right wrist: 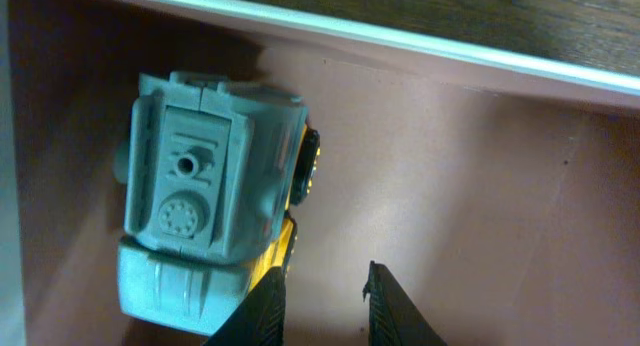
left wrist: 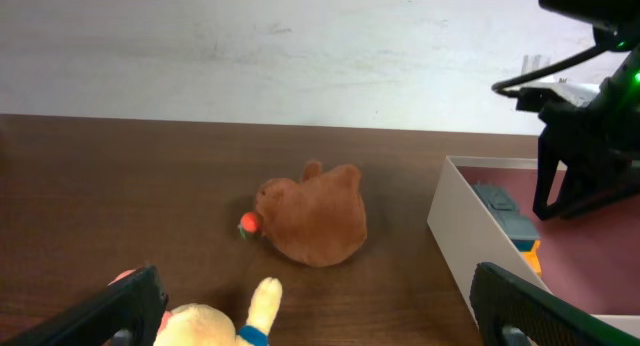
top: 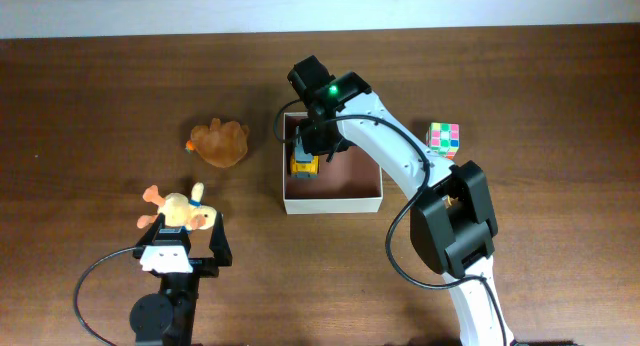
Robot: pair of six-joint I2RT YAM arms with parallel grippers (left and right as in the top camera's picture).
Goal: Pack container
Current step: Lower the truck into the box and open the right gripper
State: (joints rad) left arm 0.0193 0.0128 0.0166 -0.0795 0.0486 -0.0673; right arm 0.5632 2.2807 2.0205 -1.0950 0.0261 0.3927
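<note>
Nearest, the left pincer [top: 183,238] stands wide open, well above the yellow plush duck [top: 180,211] without gripping it. Beyond it, a brown plush animal [top: 220,143] lies on the dark wooden tabletop [top: 80,106]. At centre sits the square white-walled container [top: 335,203], holding 1 grey-and-yellow toy truck [right wrist: 200,196]. The right pincer [right wrist: 322,286] hangs just beside it, narrow and empty. A multicoloured puzzle cube [top: 444,138] waits farther right. The truck looks packed, and the duck seems next: close on it, lift it, and carry it over the wall.
</note>
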